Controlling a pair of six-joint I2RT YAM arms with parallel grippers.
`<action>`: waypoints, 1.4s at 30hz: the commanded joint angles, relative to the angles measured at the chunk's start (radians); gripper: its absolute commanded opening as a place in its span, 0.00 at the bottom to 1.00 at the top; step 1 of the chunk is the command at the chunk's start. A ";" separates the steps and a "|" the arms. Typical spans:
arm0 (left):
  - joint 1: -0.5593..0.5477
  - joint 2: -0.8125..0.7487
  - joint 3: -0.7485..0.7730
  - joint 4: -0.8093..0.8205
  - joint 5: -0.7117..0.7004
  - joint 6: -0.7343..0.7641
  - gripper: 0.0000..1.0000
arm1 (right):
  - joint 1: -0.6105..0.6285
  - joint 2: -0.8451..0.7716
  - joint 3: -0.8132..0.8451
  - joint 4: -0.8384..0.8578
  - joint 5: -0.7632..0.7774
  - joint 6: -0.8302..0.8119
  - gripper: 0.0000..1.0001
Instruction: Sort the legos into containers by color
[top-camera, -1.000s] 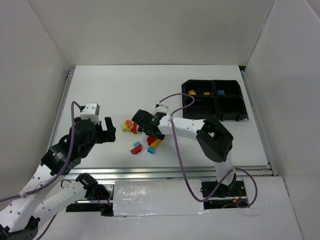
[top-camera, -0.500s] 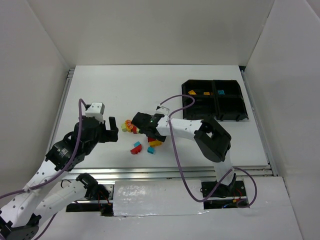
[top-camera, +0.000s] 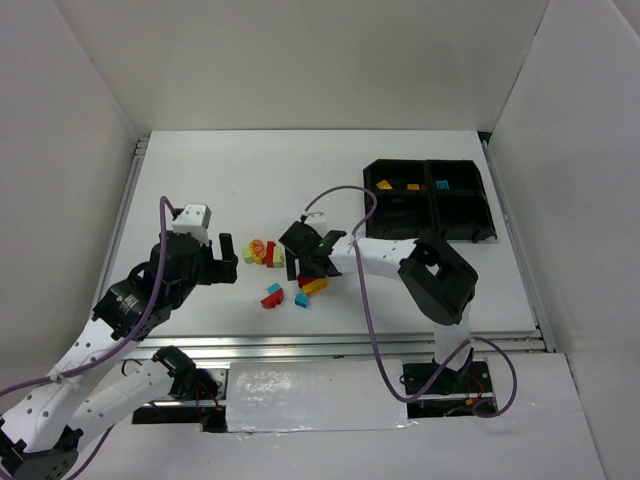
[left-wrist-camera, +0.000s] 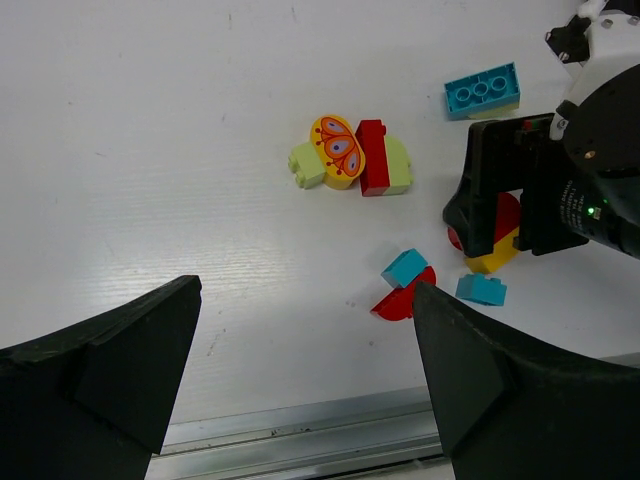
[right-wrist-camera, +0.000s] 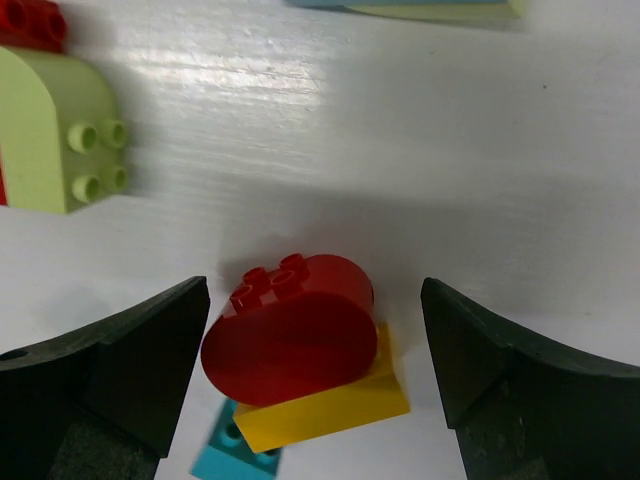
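The legos lie in a loose pile mid-table: a yellow-green, orange and red cluster, a red half-round with a teal brick on it, and a small teal brick. My right gripper is open, its fingers straddling a red rounded brick that rests on a yellow brick. My left gripper is open and holds nothing, just left of the pile. The containers, a black four-compartment tray, hold two orange bricks and a teal one.
A long teal brick lies beyond the pile, and a yellow-green brick sits left of the right gripper's fingers. A metal rail runs along the table's near edge. White walls enclose the table on three sides.
My right gripper has turned and shifted slightly right over the red and yellow bricks. My left gripper has crept a little toward the pile. No brick was picked up.
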 joint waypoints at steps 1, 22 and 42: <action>0.005 0.003 0.001 0.027 0.007 0.010 1.00 | -0.013 -0.085 -0.021 0.103 -0.108 -0.198 0.93; 0.004 0.022 0.001 0.026 0.012 0.012 1.00 | -0.013 -0.074 -0.039 0.103 -0.188 -0.416 0.87; 0.005 0.028 0.004 0.029 0.021 0.014 0.99 | -0.042 -0.102 -0.071 0.105 -0.070 -0.424 0.37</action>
